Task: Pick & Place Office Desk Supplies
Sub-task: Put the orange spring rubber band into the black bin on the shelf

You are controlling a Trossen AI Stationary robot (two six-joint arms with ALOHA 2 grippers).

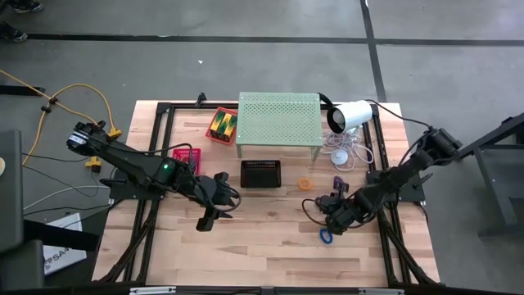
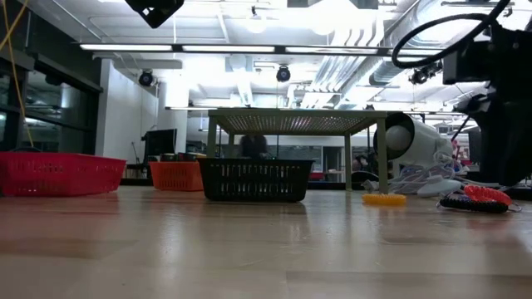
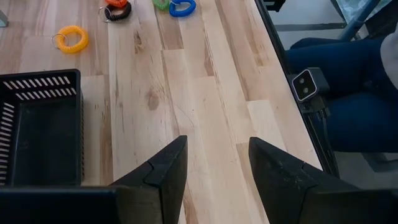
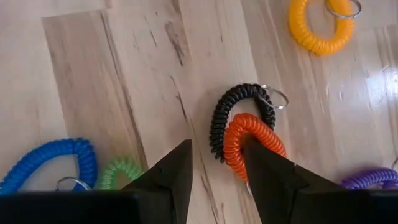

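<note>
My right gripper (image 4: 217,168) (image 1: 329,215) is open and points down at the table's right part, over a black coil loop (image 4: 219,121) and a red-orange coil loop (image 4: 258,134) lying together on the wood. Blue (image 4: 53,158), green (image 4: 118,169), yellow-orange (image 4: 317,31) and purple (image 4: 373,179) coil loops lie around them. My left gripper (image 3: 217,168) (image 1: 209,215) is open above bare wood, near a black basket (image 3: 37,124) (image 1: 260,174). Yellow-and-green wedge pieces (image 1: 222,124) sit in an orange bin. My right gripper has one finger (image 4: 267,174) over the near side of the red-orange coil loop (image 4: 239,146), coming from above. That finger hides the spot, so I cannot tell whether it touches the loop. The loop lies partly on the black loop.
A pale-green perforated shelf (image 1: 278,121) stands at the far side, with a white lamp-like device (image 1: 350,115) and its cords to its right. A red basket (image 1: 187,156) sits left of the black one. A person's legs (image 3: 348,93) show beyond the table's edge.
</note>
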